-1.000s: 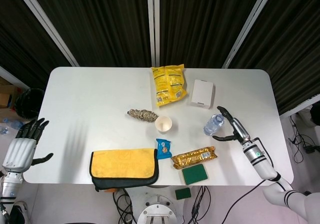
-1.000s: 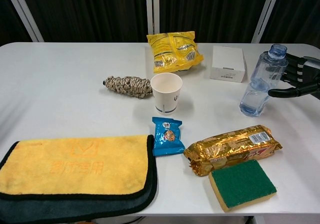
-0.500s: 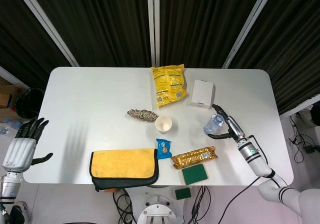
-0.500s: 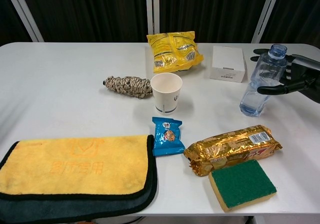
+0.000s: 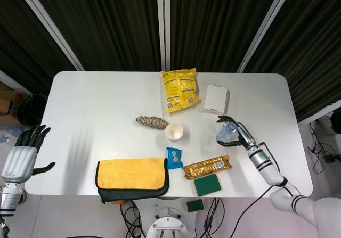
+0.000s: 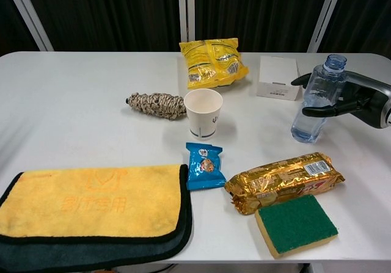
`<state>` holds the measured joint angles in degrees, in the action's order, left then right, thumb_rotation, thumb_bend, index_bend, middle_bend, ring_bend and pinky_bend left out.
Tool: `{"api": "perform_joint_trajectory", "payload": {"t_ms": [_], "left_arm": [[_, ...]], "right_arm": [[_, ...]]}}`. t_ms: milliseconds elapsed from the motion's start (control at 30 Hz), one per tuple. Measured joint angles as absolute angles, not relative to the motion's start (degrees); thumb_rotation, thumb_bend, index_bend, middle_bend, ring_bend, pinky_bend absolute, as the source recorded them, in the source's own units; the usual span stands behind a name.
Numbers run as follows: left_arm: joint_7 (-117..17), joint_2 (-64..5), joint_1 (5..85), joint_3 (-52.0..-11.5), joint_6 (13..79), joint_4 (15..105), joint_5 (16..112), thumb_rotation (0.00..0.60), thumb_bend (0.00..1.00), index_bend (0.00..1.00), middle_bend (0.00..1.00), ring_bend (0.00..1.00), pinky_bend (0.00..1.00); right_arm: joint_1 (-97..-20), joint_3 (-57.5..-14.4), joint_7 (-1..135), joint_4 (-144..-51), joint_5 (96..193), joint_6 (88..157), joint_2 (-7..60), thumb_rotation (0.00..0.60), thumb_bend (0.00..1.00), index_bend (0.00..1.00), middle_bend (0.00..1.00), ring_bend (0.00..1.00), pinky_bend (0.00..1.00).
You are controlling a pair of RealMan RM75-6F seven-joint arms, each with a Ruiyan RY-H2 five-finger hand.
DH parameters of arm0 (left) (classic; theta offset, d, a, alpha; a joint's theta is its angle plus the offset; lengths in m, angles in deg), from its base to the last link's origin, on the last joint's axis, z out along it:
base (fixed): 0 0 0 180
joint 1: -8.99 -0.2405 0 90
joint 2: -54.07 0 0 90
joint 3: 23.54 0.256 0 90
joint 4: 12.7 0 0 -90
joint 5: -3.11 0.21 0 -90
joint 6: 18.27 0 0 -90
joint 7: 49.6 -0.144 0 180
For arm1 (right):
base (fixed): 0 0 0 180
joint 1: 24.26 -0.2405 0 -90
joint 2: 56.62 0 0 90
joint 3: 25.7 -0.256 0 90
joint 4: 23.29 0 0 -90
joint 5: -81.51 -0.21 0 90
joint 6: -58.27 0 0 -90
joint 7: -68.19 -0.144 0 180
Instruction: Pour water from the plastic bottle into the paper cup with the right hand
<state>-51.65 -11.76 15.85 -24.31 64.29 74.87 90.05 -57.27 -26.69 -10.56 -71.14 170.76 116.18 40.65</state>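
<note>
The clear plastic bottle stands upright on the table's right side, uncapped, with a little water in it. My right hand wraps round it from the right, thumb across the front and fingers behind. The white paper cup stands empty and upright near the table's middle, well to the left of the bottle. My left hand hangs off the table's left edge with its fingers spread and nothing in it.
A white box lies just behind the bottle and a yellow snack bag behind the cup. A rope bundle, blue packet, gold biscuit pack, green sponge and yellow cloth lie around the cup.
My right hand has moved left and closed its thumb and fingers round the bottle, which has shifted slightly left. The left hand has stayed still.
</note>
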Motion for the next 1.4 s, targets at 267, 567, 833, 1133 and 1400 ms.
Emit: {"api": "perform_joint_trajectory", "payload": {"t_ms": [267,567,833,1133,1400], "left_arm": [[-51.2,-11.8,15.8,-24.3,64.3,74.5,89.9,0.563,0.09,0.09,0.06,0.0,0.12],[-50.8,-11.8,15.6,-24.2,64.4,74.2,89.8,0.58,0.09,0.09,0.06,0.0,0.12],[-50.6,-12.0,15.7,-24.3,64.2,74.0,89.8,0.581,0.09,0.09,0.06,0.0,0.12],[-50.5,-12.1,15.7,-24.3,64.2,73.9,89.8,0.591,0.09,0.09,0.06,0.0,0.12],[-50.0,-12.3,15.6,-24.3,64.4,73.5,89.8,0.595,0.09,0.09,0.06,0.0,0.12]], "right_arm": [[-57.3,-27.5,-10.6,-70.6,169.8,116.7,41.6,0.6,0.25,0.65,0.26,0.05,0.06],[-56.8,-28.4,-11.4,-70.6,169.3,119.0,42.1,0.6,0.35,0.71,0.41,0.23,0.2],[-55.7,-30.5,-9.7,-72.2,167.5,121.5,41.8,0.6,0.38,0.7,0.5,0.51,0.44],[-55.5,-32.0,-7.5,-74.5,166.5,122.3,40.5,0.6,0.37,0.68,0.56,0.56,0.52],[-57.5,-33.1,3.2,-76.4,166.6,121.6,39.7,0.6,0.35,0.68,0.57,0.57,0.55]]}}
